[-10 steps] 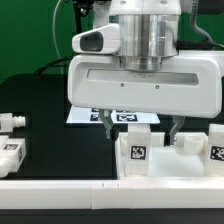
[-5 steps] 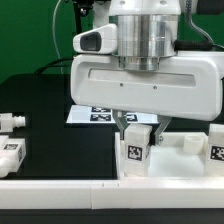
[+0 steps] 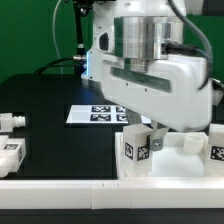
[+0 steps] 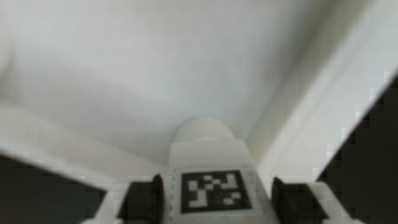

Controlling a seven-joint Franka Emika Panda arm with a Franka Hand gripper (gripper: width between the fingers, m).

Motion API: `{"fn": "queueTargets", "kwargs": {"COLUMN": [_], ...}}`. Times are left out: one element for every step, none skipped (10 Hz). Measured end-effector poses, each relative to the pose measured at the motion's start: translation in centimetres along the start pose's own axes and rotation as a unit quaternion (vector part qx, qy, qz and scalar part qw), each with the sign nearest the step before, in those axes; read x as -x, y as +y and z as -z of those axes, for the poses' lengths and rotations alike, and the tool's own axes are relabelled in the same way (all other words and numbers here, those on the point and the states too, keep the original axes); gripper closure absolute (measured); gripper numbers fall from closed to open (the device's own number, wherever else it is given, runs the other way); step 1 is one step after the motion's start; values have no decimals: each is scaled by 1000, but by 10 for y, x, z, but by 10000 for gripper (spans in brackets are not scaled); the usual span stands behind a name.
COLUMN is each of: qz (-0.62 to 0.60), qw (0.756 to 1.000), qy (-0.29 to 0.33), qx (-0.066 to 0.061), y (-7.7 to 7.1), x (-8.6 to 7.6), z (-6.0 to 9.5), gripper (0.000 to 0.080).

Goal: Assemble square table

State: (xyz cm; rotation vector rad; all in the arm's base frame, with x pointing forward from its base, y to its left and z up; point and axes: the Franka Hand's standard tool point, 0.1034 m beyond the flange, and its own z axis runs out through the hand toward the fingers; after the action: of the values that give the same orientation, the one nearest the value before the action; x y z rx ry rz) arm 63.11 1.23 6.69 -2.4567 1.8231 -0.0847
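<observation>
— White leg (image 3: pixel 138 150), upright, clamped in the gripper (image 3: pixel 145 138), standing in a corner of the table top (image 3: pixel 185 165) at the exterior view's right. Risk?
— As it turns, it may slip from the grip.
— Anything inside the table top?
— The leg's lower end and a small white round part, I judge.

A robotics lab / test rig is indicated, not a home or shop. A matte black tabletop (image 3: pixel 40 100) is seen w/ a green backdrop (image 3: pixel 25 30) hung all across the back. A marker board (image 3: pixel 98 113) w/ printed b/w tags is laid flat approx. mid-table. The same sort of tag is stuck on a white leg (image 3: pixel 139 150). A white industrial robot arm (image 3: pixel 150 60) is seen over the bench, and a long white bar (image 3: pixel 80 187) is laid along the near edge.
</observation>
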Motion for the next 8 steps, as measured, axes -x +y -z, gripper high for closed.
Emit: {"fn": "queueTargets", "kwargs": {"qz": [-81,-134,-174,-171,-149,-77,-7,72], "qw": [997,991,985,985,989,997,1000,997], "qy": [-2,-8,-11,-11,-10,-10,-12,-10], "qx": [-9,-16,-21,-20,-20,-13,-12,-11], "y": [-2,-2,-3,-3,-3,0,0,0], "x": [1,0,0,0,-1,-2,-7,-8], "z": [0,0,0,0,0,0,1,3], "gripper": [517,517,517,516,516,341,219,219]}}
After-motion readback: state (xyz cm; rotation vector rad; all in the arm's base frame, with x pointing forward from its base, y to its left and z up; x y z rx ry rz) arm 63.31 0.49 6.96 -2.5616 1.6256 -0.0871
